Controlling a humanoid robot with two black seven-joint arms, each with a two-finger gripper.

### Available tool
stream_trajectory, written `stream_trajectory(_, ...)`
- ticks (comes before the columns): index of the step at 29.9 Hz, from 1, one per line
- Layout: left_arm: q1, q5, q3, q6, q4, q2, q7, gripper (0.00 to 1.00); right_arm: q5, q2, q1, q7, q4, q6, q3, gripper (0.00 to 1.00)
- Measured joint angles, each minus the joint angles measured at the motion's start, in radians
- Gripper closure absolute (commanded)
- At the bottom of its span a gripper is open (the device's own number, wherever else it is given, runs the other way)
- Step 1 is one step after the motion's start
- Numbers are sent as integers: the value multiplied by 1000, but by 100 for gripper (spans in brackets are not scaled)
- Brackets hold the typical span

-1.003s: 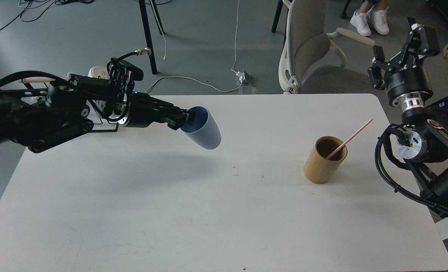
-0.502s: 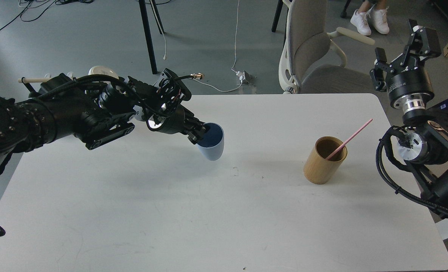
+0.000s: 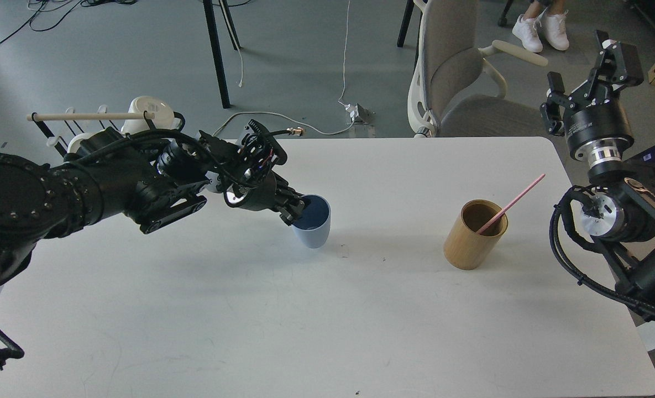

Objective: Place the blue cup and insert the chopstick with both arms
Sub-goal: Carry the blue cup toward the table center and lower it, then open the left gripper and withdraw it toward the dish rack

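Observation:
The pale-blue cup [image 3: 313, 226] stands nearly upright near the middle of the white table [image 3: 316, 320], its dark blue inside showing. My left gripper [image 3: 295, 213] is shut on the cup's left rim, one finger inside it. A pink chopstick [image 3: 512, 203] leans out of the tan bamboo holder [image 3: 473, 235] on the right, pointing up and right. My right gripper [image 3: 587, 72] is open and empty, raised beyond the table's right far corner, well apart from the chopstick.
A black wire rack with a beige wooden rod [image 3: 87, 116] and white mugs [image 3: 150, 108] stands behind my left arm at the table's far left. A grey office chair [image 3: 454, 72] stands behind the far edge.
My left arm has turned the cup from lying sideways in the air to nearly upright and lowered it to the table, slightly right. The rack behind has come into fuller view. The right arm has barely moved.

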Motion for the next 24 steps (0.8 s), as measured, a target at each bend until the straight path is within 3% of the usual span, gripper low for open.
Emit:
stream_trajectory(18,9,-3,-12,-14,-10,15,0,73,0,0,-9,0,0,2,-2,5)
stream_trajectory(24,9,-20,-33,-22,-12,23,0,40,0,0,-9,0,1,3,-4,5)
